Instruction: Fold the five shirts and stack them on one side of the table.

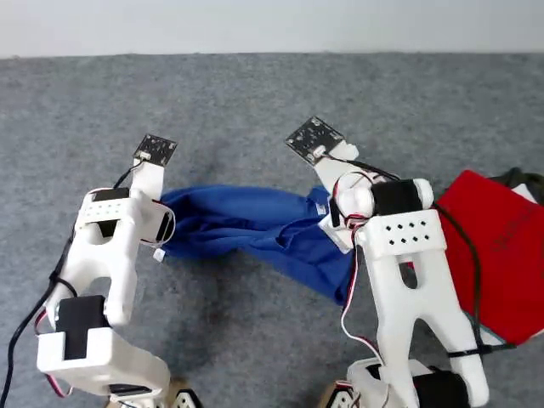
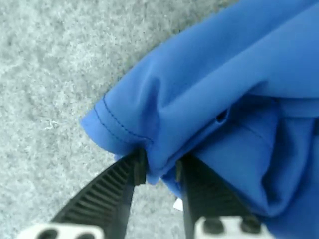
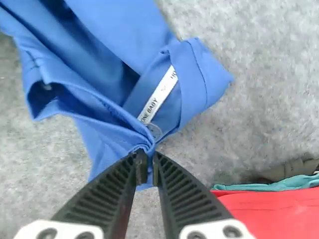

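Fuzzy carpet point(image 1: 255, 102) — claws point(image 2: 157, 167) point(image 3: 148, 162) pinch rumpled blue shirt point(image 1: 246, 221).

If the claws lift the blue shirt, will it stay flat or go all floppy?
Probably floppy: the blue shirt bunches and wrinkles between the left claw and right claw. It looks thin, so likely light.
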`<state>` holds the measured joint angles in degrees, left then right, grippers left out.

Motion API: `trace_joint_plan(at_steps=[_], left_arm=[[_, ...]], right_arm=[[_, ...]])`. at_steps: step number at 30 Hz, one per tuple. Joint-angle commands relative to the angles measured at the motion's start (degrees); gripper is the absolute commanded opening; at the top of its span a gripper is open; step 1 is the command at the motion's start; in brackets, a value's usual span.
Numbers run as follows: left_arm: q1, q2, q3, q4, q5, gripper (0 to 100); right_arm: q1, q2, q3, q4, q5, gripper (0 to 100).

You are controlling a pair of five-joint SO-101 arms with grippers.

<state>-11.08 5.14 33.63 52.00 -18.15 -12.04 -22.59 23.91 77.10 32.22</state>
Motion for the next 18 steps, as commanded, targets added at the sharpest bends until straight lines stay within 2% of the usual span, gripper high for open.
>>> trace_joint_plan(at_steps=[1,5,9,14,18], left_arm=[[0.97,-0.70,-3.30,2.64,0.26,15],[2.99,-0.35,-14.81,11.69,0.26,23],[2.99,-0.26,-25.89,16.97,0.35,24],[2.64,-0.35,-26.95,18.81,0.35,24],[2.64,-0.26,-26.77,27.96,0.00,24]], right_arm=[[0.84,-0.22,1.93,-3.65,0.26,1.0],[0.66,-0.48,3.69,-4.79,0.26,1.0],[0.75,-0.66,4.66,-4.79,0.26,1.0],[1.01,-0.66,6.42,-4.97,0.26,1.0],[1.10,-0.66,6.51,-5.05,0.26,1.0]])
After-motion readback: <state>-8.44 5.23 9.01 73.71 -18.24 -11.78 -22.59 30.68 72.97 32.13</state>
